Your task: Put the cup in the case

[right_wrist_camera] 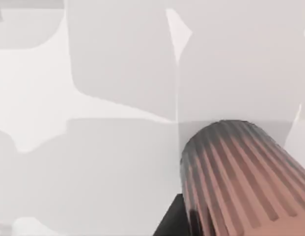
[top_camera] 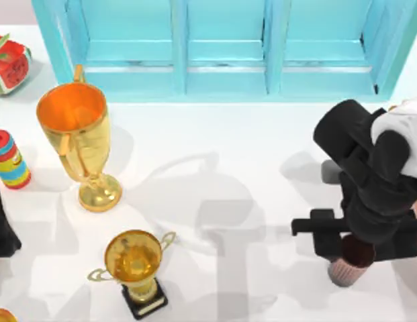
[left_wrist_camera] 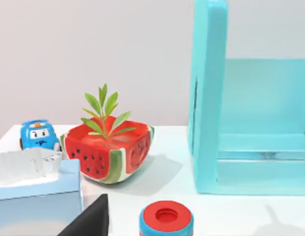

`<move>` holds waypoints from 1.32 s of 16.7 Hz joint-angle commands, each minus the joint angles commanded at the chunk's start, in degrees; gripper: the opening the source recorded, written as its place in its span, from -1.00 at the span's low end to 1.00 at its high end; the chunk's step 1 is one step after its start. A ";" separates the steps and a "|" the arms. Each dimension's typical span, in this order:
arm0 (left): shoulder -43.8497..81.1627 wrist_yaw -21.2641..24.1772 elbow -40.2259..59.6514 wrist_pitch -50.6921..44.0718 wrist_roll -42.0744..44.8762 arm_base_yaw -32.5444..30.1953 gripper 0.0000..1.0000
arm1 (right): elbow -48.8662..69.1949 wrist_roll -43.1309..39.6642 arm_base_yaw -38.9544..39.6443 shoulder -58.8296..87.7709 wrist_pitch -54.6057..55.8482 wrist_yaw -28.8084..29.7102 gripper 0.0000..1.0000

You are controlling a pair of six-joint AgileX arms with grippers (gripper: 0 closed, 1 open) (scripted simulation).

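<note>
The cup (top_camera: 351, 261), a small ribbed copper-brown tumbler with a dark inside, sits at the right side of the table (top_camera: 228, 201) near its front edge, tucked under the right gripper (top_camera: 349, 245), whose black body covers most of its rim. In the right wrist view the cup's ribbed wall (right_wrist_camera: 240, 182) runs close alongside a dark sliver of a finger (right_wrist_camera: 173, 221), with the pale tabletop behind it; whether the fingers are pressed against the cup or merely set around it cannot be told, nor how wide they stand. To the left on the table stand two gold trophies: a tall one (top_camera: 77, 144) and a shorter two-handled one (top_camera: 134, 268) on a black base. A turquoise cabinet (top_camera: 228, 47) lines the back edge. At the far left are a striped red-topped can (top_camera: 10, 159) and a watermelon planter (top_camera: 10, 62). The left arm (top_camera: 1, 228) waits at the left edge, and its wrist view shows the planter, a blue toy car (left_wrist_camera: 39, 135) and a tissue box (left_wrist_camera: 37, 194).
</note>
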 joint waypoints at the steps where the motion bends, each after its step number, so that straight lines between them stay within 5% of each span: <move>1: 0.00 0.00 0.00 0.00 0.00 0.00 1.00 | 0.00 0.00 0.00 0.00 0.00 0.00 -0.51; 5: 0.00 0.00 0.00 0.00 0.00 0.00 1.00 | 0.00 0.00 0.00 0.00 0.00 0.00 -1.00; 17: 0.00 0.00 0.00 0.00 0.00 0.00 1.00 | 3.24 -1.54 -0.01 0.41 -2.14 0.48 -1.00; 22: 0.00 0.00 0.00 0.00 0.00 0.00 1.00 | 15.06 -11.09 -9.14 2.24 -11.46 1.66 -1.00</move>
